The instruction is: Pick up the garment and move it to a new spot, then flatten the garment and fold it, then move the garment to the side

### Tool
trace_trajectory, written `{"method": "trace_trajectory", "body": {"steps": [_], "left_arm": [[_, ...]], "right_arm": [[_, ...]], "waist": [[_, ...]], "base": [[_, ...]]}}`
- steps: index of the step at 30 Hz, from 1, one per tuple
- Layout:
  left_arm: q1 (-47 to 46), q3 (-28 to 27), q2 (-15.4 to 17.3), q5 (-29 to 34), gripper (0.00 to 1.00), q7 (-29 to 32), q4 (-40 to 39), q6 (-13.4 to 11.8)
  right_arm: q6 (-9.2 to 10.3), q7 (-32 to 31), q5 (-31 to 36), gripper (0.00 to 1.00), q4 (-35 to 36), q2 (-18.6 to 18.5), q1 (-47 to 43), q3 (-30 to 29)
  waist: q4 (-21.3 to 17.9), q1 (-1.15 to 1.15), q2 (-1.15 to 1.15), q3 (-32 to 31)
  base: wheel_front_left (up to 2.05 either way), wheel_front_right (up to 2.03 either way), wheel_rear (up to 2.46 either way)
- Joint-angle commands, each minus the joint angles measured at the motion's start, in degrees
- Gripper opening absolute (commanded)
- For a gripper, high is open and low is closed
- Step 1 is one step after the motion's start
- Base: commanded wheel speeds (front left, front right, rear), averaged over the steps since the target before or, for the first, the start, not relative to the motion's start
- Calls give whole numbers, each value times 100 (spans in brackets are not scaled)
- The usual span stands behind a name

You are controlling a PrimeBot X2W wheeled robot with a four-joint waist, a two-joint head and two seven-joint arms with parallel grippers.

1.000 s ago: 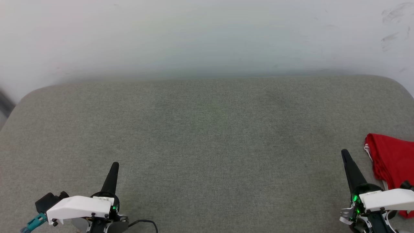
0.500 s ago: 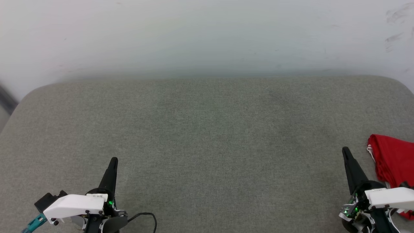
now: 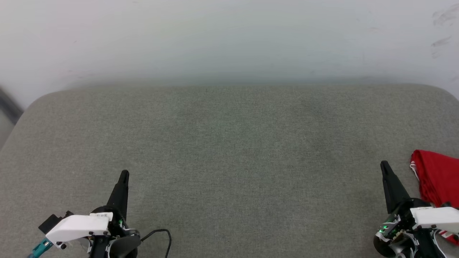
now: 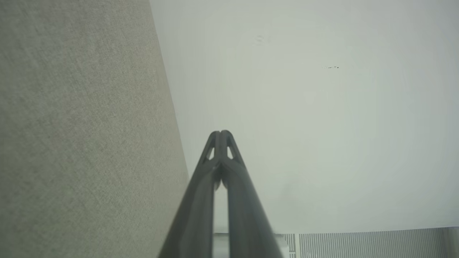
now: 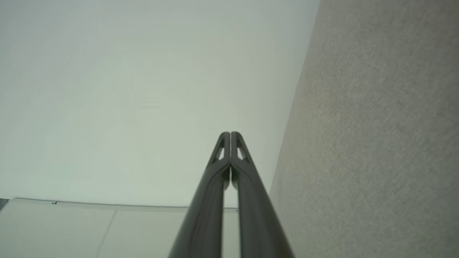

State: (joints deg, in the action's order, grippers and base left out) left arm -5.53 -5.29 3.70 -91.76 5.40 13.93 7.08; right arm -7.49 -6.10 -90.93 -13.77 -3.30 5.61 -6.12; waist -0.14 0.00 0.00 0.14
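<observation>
Nearest the robot, the left gripper sits at the lower left of the head view. Its white wrist housing is cut off by the bottom edge, with a teal connector and a looping black cable beside it. Its two dark fingers are pressed together into a single spike with nothing between them, and the left wrist view confirms the tips of the left gripper meet. At the lower right the right gripper is likewise closed and empty, and its own camera shows the right gripper with tips touching. Just to the right of that arm lies the garment, a folded red bundle resting on the grey fabric surface at its right edge. It is cut off by the frame and partly covered by the right arm's white housing, so its full shape and front cannot be made out. A sliver of white-and-red trim shows along its left border. The grey fabric surface stretches away with rounded far corners. Behind it rises a pale wall, soft and hazy, with faint scuff marks at the upper right. A dark blurred shape at the far left edge is too indistinct to identify.
</observation>
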Motion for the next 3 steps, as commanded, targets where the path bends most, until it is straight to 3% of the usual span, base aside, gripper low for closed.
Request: {"method": "trace_trajectory", "body": {"steps": [1, 3], "left_arm": [[-88, -33, -11, -82, 0, 43, 11, 51], [-87, -58, -28, -154, 0, 54, 21, 64]], "right_arm": [[0, -22, -103, 0, -24, 32, 89, -16], [0, -35, -193, 0, -42, 38, 99, -24]], "waist": [[5, 0, 0, 1], [14, 0, 0, 4]], "base": [[0, 0, 0], [0, 0, 0]]}}
